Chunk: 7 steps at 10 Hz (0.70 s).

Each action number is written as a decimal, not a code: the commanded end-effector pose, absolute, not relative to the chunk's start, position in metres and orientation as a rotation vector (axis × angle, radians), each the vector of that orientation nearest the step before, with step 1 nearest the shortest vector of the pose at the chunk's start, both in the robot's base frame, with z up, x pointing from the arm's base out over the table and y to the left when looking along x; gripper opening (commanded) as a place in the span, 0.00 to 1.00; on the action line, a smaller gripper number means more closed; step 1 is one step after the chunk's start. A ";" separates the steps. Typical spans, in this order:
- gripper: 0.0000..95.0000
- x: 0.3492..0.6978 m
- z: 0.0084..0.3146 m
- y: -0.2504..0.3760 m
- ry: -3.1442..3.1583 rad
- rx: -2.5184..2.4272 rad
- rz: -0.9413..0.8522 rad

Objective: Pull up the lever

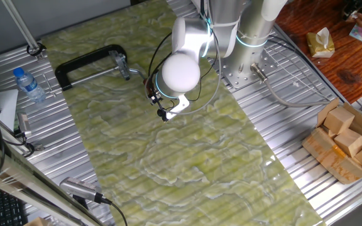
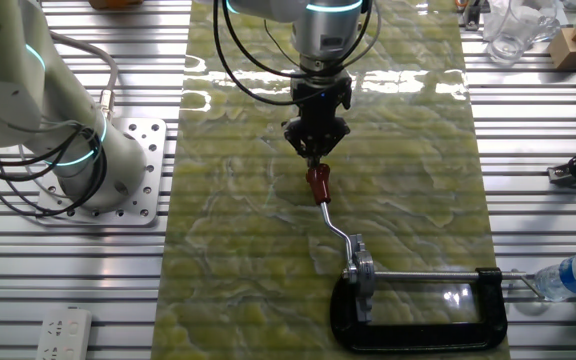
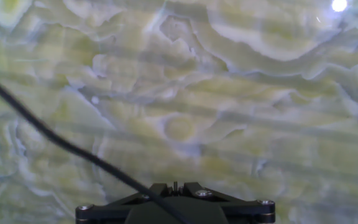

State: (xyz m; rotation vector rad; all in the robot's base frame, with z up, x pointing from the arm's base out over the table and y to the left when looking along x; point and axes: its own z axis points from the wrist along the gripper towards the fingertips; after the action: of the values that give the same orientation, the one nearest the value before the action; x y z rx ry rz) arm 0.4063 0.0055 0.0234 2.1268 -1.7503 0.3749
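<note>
**Gripper poised at the red tip of the lever**

A clear plastic water bottle with a blue cap (image 1: 27, 85) stands on the ribbed metal table (image 1: 55, 157), off the edge of the green marbled mat (image 1: 187, 163), near the closed end of the large black C-shaped clamp (image 1: 83, 64). In the other fixed view only its labelled lower part shows, at the right edge; what it contains cannot be made out. At the far right of the first fixed view an open cardboard tray (image 1: 324, 154) holds several plain tan blocks (image 1: 347, 135). Clear glassware (image 2: 513, 30) stands by the mat's upper right corner in the other fixed view, contents unclear.

The short thin metal lever with its red-brown tapered plastic tip (image 2: 319, 185) rises from the silver fitting (image 2: 359, 272) at the clamp's open end and slants across the mat toward the arm. Its red tip lies directly beneath the black two-finger gripper (image 2: 315, 152), which points down at it; the fingertips appear to meet the top of the tip, but contact cannot be confirmed. In the first fixed view the gripper (image 1: 153, 94) is mostly hidden behind the arm's white round joint (image 1: 180, 72), but the lever's metal rod can be seen running toward it. The hand view shows only marbled mat, a black cable (image 3: 55, 142) and the gripper's base. The fingers are clenched.
</note>
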 end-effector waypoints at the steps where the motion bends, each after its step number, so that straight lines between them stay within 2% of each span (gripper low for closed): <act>1: 0.00 0.409 0.022 0.005 -1.751 2.132 0.383; 7: 0.00 0.414 0.022 0.005 -1.736 2.140 0.384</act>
State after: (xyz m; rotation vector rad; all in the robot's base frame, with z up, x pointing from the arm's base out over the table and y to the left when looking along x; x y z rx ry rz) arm 0.4136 0.0056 0.0214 2.1410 -1.7366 0.3813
